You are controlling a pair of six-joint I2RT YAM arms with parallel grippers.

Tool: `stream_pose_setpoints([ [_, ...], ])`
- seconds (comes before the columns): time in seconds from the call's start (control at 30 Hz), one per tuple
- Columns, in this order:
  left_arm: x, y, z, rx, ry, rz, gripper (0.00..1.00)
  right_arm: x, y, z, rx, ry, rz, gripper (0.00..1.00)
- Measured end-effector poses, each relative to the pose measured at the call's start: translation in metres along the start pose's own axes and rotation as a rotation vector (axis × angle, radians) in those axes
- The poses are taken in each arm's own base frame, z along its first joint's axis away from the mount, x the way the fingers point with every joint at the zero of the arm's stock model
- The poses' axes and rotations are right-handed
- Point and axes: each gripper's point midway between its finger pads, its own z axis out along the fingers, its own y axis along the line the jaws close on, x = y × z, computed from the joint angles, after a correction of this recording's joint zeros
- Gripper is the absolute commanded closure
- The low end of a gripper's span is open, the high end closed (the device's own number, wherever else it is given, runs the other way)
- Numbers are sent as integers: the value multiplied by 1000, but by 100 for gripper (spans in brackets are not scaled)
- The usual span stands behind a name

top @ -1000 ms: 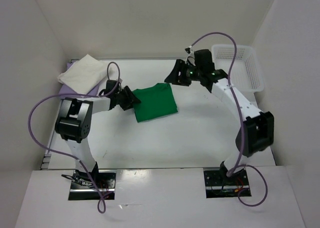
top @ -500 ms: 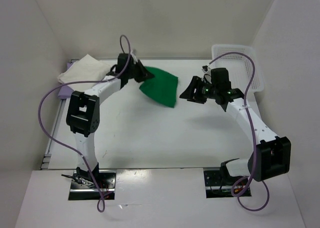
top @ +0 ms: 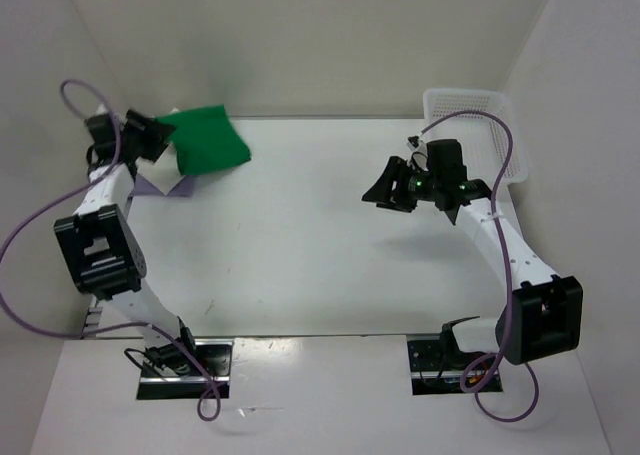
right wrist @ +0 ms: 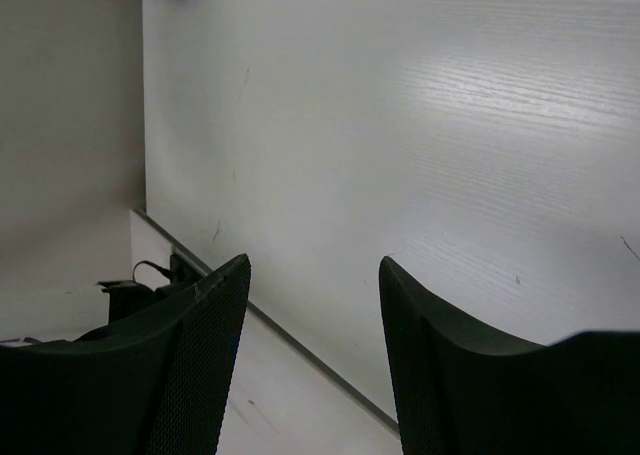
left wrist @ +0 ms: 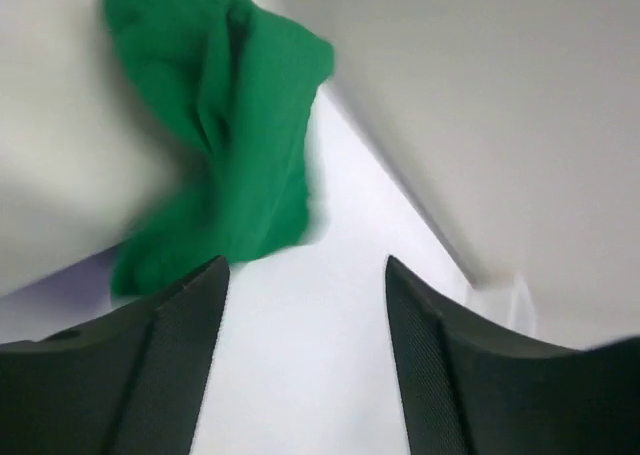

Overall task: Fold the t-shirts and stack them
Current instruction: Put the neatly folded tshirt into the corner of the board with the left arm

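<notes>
1. Left claw (left wrist: 305, 267) is spread wide, and only white worktop (top: 300, 245) shows between its two fingers.
2. It is up at the far left corner, just beside the green t-shirt (top: 208, 140).
3. In the left wrist view the green t-shirt looks bunched and blurry, just past the fingertips. I cannot tell if it touches them.
4. From the top, the green t-shirt covers most of the cream-white t-shirt (top: 186, 182), which peeks out under it.
5. A bit of the lavender-purple t-shirt (top: 150, 184) shows at the edge of that pile.
6. Right claw (right wrist: 315, 265) is spread wide too. It hangs over the right side of the worktop, well apart from the t-shirts.
7. A white lattice basket (top: 470, 145) sits in the far right corner.
</notes>
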Motion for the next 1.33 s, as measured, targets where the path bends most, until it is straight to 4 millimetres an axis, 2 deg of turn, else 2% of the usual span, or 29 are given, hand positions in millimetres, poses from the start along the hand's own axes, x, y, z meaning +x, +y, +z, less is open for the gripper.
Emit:
stream_pose_setpoints([
  [0.03,-1,38,-18,-83,-23,-53,0,1,0,0,-4,4,-1,40],
  [0.07,-1,74,-39,-173,-52,-100,0,1,1,1,-7,8,-1,40],
  [0.1,2,98,-55,-241,-75,-137,0,2,1,1,-11,13,0,40],
  [0.13,7,117,-73,-304,-97,-161,0,3,1,2,-15,19,2,40],
  [0.17,12,124,-86,-341,-112,-169,0,4,1,2,-17,25,4,40],
  [0.2,15,124,-97,-361,-131,-163,0,5,0,3,-18,30,4,40],
  [0.3,12,92,-121,-326,-204,-106,0,10,-2,4,-23,44,2,40],
  [0.37,6,69,-132,-281,-242,-66,0,12,-3,4,-23,50,-2,40],
  [0.43,3,57,-138,-246,-252,-38,0,15,-5,5,-19,55,-2,40],
  [0.47,5,53,-138,-230,-240,-33,0,17,-7,5,-17,59,-1,43],
  [0.5,9,52,-137,-218,-220,-32,0,20,-10,6,-13,65,4,52],
  [0.57,25,49,-133,-210,-162,-14,0,29,-16,7,-3,79,17,68],
  [0.6,38,44,-129,-199,-116,0,0,35,-20,7,5,86,30,87],
  [0.63,52,38,-126,-185,-69,19,0,39,-23,7,12,92,32,94],
  [0.7,85,23,-120,-151,34,68,0,44,-28,7,31,95,46,100],
  [0.8,137,2,-123,-82,189,140,0,45,-28,8,53,86,35,99],
  [0.83,150,-5,-127,-55,228,156,0,47,-27,9,55,87,26,93],
  [0.93,189,-20,-151,23,318,190,0,56,-18,12,49,102,-14,87],
  [0.97,201,-24,-160,46,345,197,0,61,-15,13,47,112,-26,80],
  [1.07,243,-41,-184,126,440,225,0,77,-14,16,55,148,-46,69],
  [1.13,271,-46,-197,163,514,235,0,85,-16,18,62,169,-45,0],
  [1.23,293,-44,-207,169,581,227,0,89,-19,19,78,173,-56,0],
  [1.33,296,-46,-209,170,591,214,0,87,-19,19,83,163,-59,0],
])
